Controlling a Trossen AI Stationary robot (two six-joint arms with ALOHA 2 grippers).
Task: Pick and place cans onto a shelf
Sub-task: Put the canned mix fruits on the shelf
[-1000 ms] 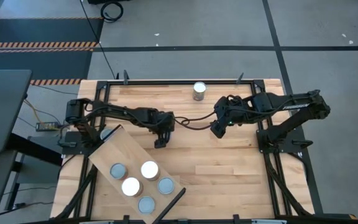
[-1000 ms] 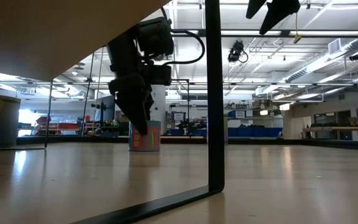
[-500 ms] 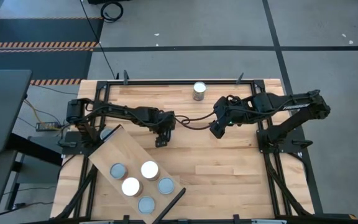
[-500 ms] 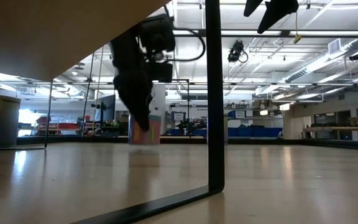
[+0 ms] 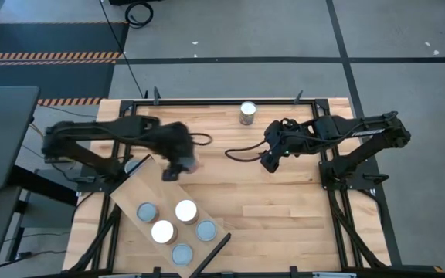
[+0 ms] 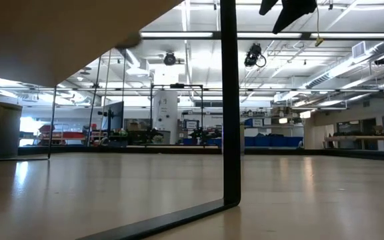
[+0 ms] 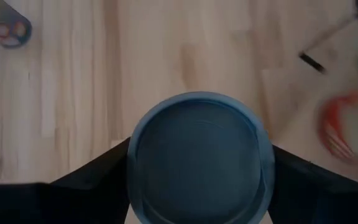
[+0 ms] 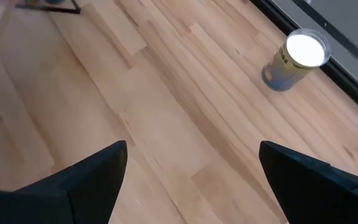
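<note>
Above the worktop [image 5: 284, 201], a grey-blue can [image 7: 201, 158] clamped in the left claw [image 7: 197, 180] is shown most clearly by the left wrist view, while the right claw [image 8: 191, 174] is held apart.

A coiled black cable [image 5: 137, 12] lies on the grey floor [image 5: 230, 31].

Left pincer [image 5: 178, 166] is clamped on a can at the table's left-centre; right pincer [image 5: 270, 160], fingers spread, hovers centre-right.

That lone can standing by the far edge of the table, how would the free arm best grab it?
The can stands upright, alone, its round top showing. I would bring the right gripper, fingers open, down from above and close them across the round side wall, just below the rim. Nothing stands near it to get in the way.
</note>
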